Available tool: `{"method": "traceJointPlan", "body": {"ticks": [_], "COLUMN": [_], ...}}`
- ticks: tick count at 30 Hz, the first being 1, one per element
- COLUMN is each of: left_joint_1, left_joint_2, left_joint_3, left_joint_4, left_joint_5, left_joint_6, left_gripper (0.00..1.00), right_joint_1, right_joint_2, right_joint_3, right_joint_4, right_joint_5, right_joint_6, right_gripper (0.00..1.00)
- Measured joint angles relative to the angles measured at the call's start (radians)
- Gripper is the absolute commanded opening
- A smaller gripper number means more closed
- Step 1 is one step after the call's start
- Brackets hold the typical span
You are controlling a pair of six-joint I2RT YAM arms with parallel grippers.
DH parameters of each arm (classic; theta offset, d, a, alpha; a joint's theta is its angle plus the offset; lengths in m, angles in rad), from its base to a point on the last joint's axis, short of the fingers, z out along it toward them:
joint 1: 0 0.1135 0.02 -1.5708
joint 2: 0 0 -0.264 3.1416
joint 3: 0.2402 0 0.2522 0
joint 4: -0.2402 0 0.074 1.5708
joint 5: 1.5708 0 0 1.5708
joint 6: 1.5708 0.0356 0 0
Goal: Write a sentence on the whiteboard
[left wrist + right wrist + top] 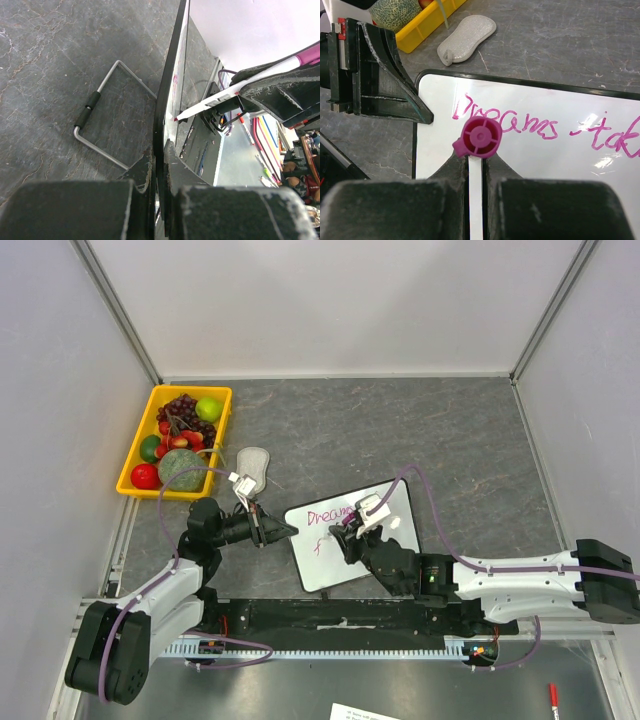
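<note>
Far-left corner of the worktop: yellow bin full of fruit. Just right of it, grey eraser pad, flat and apart from the board.

Next, left gripper, reaching in from the left, jaws closed tight on the left edge of the whiteboard, black frame pinched between them. Seen from the left wrist: bent wire stand with a black sleeve, reaching from the board's back onto the worktop.

Whiteboard near the middle of the worktop's near edge, between the two arms, turned askew. On its face, the sentence in magenta: "Dreams" at the upper left, more letters after it, unclear; one small stroke lower down.

Right gripper over the board, jaws clamped on a white marker with magenta end cap, tip at the board's face below "Dreams".
</note>
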Motion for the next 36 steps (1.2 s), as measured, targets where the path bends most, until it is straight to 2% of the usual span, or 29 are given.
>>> {"method": "traceJointPlan", "body": {"ticks": [18, 36], "left_joint_1": [0.000, 0.000], "left_joint_2": [0.000, 0.000], "left_joint_3": [0.000, 0.000], "left_joint_4": [0.000, 0.003], "left_joint_5": [0.000, 0.000], "left_joint_6": [0.000, 0.000], "left_gripper": [0.02, 0.02], "right_joint_1": [0.000, -0.002], "right_joint_2": [-0.018, -0.086], "right_joint_3": [-0.018, -0.029], "right_joint_4": [-0.042, -0.101], "right_joint_5": [-0.076, -0.056], "right_joint_6": [0.040, 0.027], "right_gripper": [0.00, 0.00]}}
